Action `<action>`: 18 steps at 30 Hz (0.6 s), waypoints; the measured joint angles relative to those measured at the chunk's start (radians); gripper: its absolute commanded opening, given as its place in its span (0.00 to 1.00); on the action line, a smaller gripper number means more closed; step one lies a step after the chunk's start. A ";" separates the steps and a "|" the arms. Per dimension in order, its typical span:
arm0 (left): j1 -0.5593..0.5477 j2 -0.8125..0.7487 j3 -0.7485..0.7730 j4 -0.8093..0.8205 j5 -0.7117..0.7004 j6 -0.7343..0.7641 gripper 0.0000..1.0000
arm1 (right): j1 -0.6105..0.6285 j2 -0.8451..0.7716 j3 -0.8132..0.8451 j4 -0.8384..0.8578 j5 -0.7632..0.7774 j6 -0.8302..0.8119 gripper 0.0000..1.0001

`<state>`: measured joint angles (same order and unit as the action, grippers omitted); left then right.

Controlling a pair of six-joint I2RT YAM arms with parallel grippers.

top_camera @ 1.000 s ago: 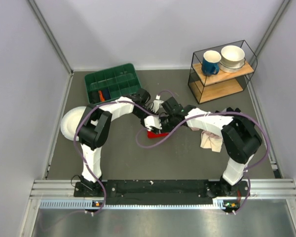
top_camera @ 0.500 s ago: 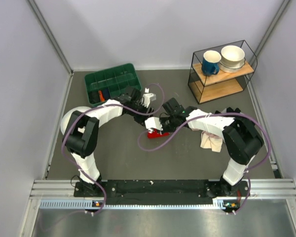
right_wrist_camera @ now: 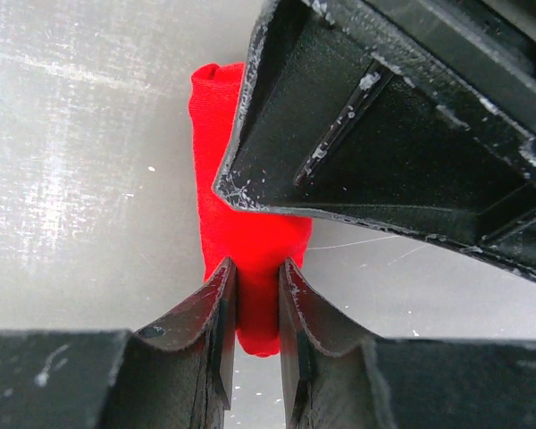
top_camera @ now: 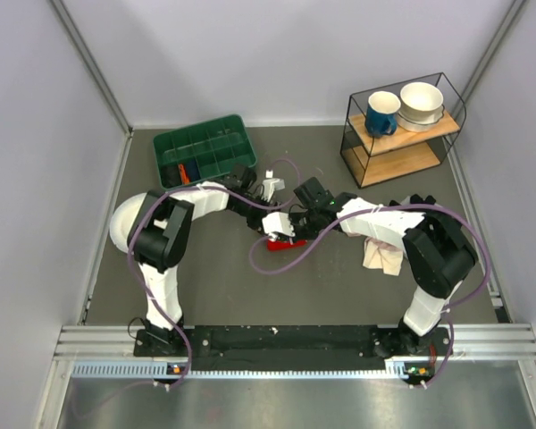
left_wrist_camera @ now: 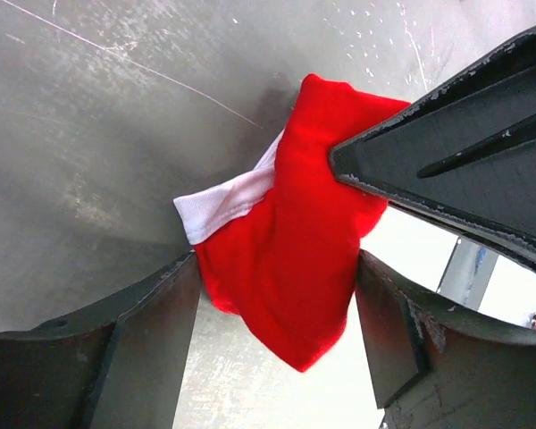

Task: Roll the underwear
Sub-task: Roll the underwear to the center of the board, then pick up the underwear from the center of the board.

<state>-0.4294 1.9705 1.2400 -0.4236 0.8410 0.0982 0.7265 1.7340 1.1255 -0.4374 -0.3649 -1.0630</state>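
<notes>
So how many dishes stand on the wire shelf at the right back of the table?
3 visible. A blue mug stands on the left of the top board of the wire shelf, and white bowls beside it, two stacked. The lower board looks bare.

Looks like a robot lab test cell, not anyone's home: plain grey walls [top_camera: 286, 54] boxing in a scuffed grey surface [top_camera: 214, 286], aluminium rail [top_camera: 295, 340] along the near edge, plus staged props like a wire shelf [top_camera: 402, 125] and green organizer tray [top_camera: 201, 147].
</notes>
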 measured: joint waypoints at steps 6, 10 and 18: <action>0.001 0.021 0.027 -0.020 0.061 -0.006 0.93 | 0.001 0.000 0.000 0.000 0.000 0.000 0.16; 0.003 0.038 0.037 -0.025 0.085 -0.001 0.74 | 0.004 0.000 0.000 -0.001 0.004 0.000 0.16; 0.002 0.084 0.041 -0.039 0.122 0.011 0.26 | 0.008 0.000 0.000 -0.008 0.004 0.000 0.16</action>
<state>-0.4274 2.0541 1.2812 -0.4625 0.9634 0.1093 0.7345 1.7344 1.1255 -0.4454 -0.3611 -1.0626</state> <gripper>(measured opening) 0.375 0.207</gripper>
